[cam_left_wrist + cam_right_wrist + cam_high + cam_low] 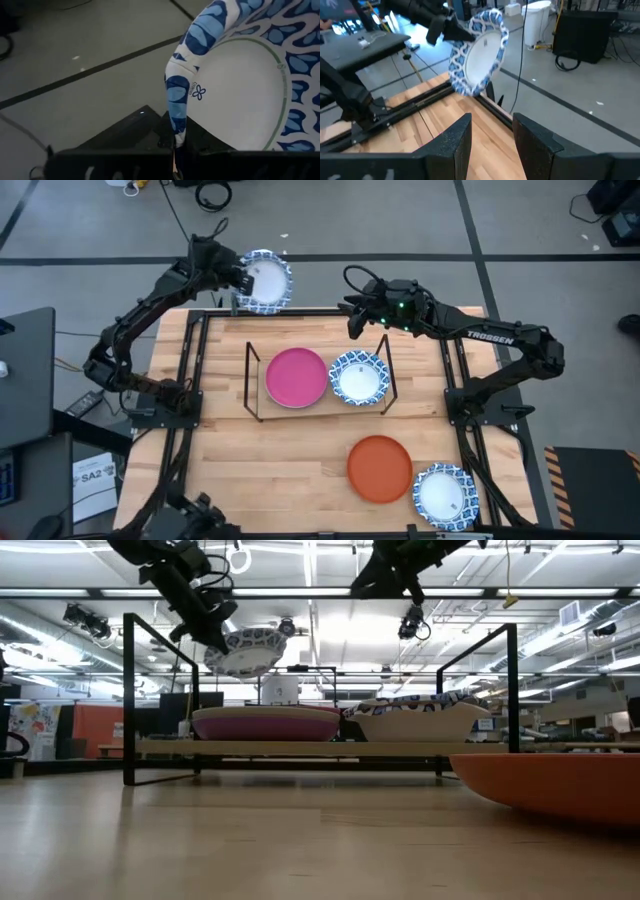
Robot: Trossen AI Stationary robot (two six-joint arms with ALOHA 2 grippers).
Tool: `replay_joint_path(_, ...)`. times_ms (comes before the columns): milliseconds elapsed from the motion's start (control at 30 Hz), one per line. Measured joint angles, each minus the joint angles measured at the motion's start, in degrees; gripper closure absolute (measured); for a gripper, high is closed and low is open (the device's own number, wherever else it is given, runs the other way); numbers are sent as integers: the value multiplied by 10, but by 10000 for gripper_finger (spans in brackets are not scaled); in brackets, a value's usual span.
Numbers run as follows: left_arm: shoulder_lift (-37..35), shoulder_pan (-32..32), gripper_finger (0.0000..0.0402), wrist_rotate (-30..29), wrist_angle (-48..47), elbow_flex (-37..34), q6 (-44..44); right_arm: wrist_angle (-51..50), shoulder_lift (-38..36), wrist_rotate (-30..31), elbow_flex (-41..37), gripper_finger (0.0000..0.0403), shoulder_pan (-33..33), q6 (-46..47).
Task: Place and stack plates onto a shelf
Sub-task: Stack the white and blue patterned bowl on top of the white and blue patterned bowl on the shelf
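In the high view's upper left, the left end effector (238, 283) is clamped on the rim of a blue-and-white plate (266, 281) held beyond the tabletop's (290, 470) far edge. The right end effector (353, 318) hovers open and empty at upper centre above the shelf (318, 408).

Overhead looks down; low level; both share shelf (318, 380).

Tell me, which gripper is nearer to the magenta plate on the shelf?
Right. The right gripper hovers open just beyond the shelf, near the magenta plate; the left gripper is farther, holding a patterned plate.
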Motion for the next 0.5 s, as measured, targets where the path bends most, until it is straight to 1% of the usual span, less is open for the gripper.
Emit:
replay_joint_path(367,0,-120,395,0,15,0,0,39,20,-1,0,254,-16,0)
replay_joint_path(500,0,-159,395,0,18,0,0,45,32,-14,0,253,-16,0)
